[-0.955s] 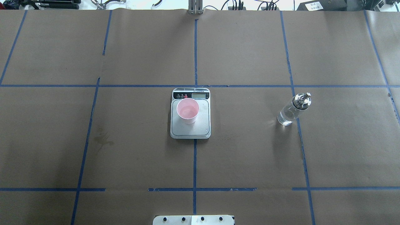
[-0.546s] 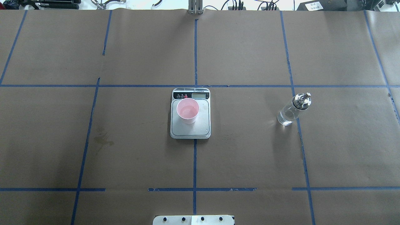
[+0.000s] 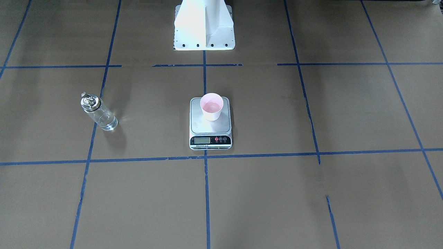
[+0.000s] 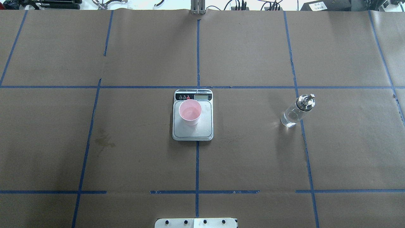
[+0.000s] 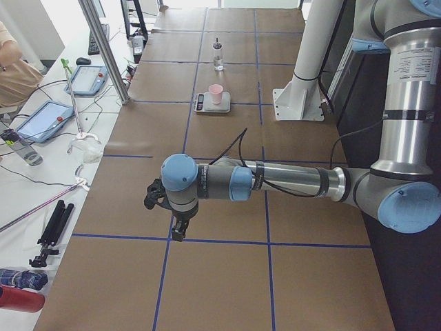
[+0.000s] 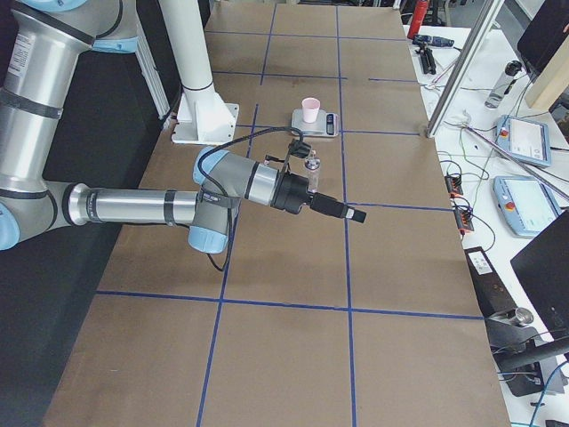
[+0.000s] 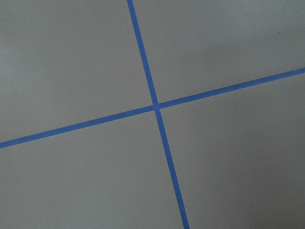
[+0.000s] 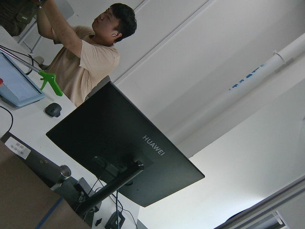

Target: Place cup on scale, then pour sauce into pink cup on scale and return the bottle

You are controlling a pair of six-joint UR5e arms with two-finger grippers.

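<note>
Front-facing: cup (image 3: 211, 107) upright on the scale (image 3: 198, 126), on the platform half away from the display. bottle (image 3: 99, 112) upright on the table (image 3: 277, 193), well apart from the scale, touching neither. Robot base (image 3: 204, 24) at the top edge.

Overhead: same layout. The cup sits on the platform next to the black display strip. Clear sauce (image 4: 288, 120) fills the low part of the bottle, which stands beside a blue tape line (image 4: 197, 164).

Exterior left: left gripper (image 5: 178, 232) hangs from the near arm, pointing down over the table just above a tape crossing. Fingers too small and dark here, so I can't tell whether they're apart or together. Nothing visible in them. Scale and cup are well beyond it along the table, the bottle farther still.

Exterior right: right gripper (image 6: 354, 214) lies level, raised off the table, pointing away from the robot. Finger state: can't tell from this angle. The bottle shows just past its wrist, farther along the table and not touching; scale and cup beyond that.

Left wrist: only the tape crossing on brown paper, straight under the gripper.

Right wrist: looks off the table at a person (image 8: 86, 62) with raised arms and a dark monitor (image 8: 124, 152).
</note>
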